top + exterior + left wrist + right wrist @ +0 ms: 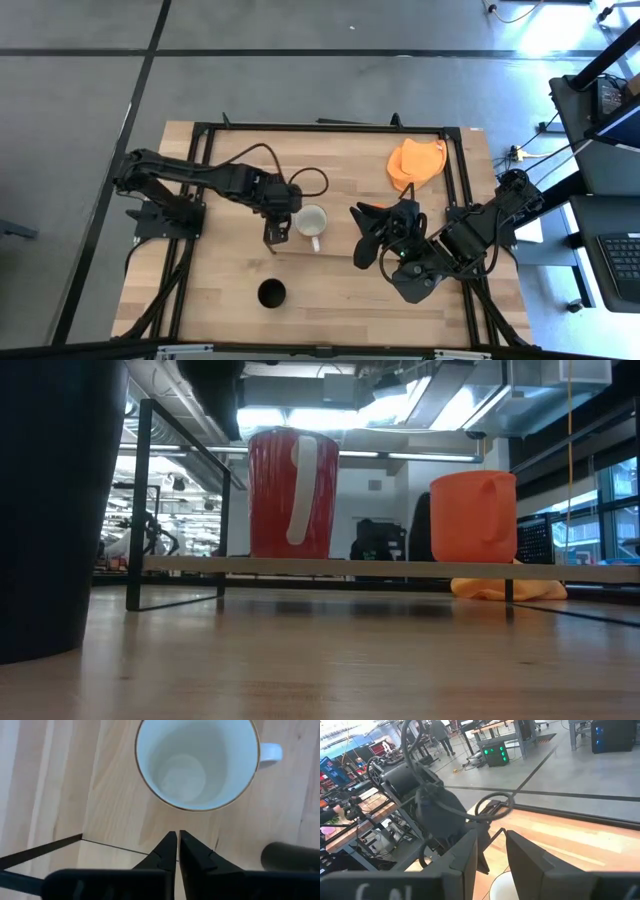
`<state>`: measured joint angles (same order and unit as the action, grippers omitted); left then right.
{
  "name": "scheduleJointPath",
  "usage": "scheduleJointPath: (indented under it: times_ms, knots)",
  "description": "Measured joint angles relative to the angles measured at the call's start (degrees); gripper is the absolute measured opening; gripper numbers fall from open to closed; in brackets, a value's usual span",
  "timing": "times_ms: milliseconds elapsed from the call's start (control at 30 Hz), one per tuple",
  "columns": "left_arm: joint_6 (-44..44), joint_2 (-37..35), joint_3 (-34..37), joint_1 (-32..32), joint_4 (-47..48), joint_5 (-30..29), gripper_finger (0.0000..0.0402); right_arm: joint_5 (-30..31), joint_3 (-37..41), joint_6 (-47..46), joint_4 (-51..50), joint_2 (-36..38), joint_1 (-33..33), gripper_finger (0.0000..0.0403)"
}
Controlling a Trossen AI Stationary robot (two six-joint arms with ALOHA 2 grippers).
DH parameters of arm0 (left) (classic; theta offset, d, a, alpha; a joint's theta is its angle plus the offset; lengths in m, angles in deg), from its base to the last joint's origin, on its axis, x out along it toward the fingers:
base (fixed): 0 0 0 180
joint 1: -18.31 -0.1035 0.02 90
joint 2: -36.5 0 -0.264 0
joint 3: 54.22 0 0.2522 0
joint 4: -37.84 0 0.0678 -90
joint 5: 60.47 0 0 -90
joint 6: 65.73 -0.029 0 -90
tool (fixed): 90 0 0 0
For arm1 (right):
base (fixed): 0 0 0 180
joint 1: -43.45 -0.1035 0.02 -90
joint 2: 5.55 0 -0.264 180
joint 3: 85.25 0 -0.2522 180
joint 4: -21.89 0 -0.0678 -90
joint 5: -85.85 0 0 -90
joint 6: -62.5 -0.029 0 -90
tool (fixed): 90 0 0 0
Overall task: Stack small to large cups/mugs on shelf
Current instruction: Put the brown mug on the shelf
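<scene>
The mug with the white handle [311, 220] stands upright on the shelf board [380, 567]. It is white inside [195, 765] and its wall is red in the low view [292, 495]. The orange mug [473, 515] stands on the same board to its right; in the high view my right arm hides it. The black mug [271, 293] stands on the table near the front edge, off the shelf. My left gripper [176, 837] is shut and hangs above the board just beside the white-handled mug's rim [273, 236]. My right gripper [362, 236] is open and empty, pointing toward that mug [492, 845].
An orange cloth [417, 162] lies at the table's far right, behind the shelf [505, 588]. A black frame [320, 127] runs around the tabletop. Bare wood lies between the shelf and the table's front edge, around the black mug.
</scene>
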<state>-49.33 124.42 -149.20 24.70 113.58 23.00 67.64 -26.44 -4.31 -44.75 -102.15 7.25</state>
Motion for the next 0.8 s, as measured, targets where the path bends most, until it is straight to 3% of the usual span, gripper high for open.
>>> scheduleJointPath:
  times_ms: [367, 800]
  knots:
    - [4.4, -1.5, 11.3, 1.0, -13.4, 3.2, 0.0017, 0.0, 0.0, 0.0, -0.4, 0.0, 0.0, 0.0106]
    - [4.5, -1.1, 11.7, -0.9, -22.6, 4.1, 0.0012, 0.0, 0.0, 0.0, -0.8, 0.0, 0.0, 0.0106]
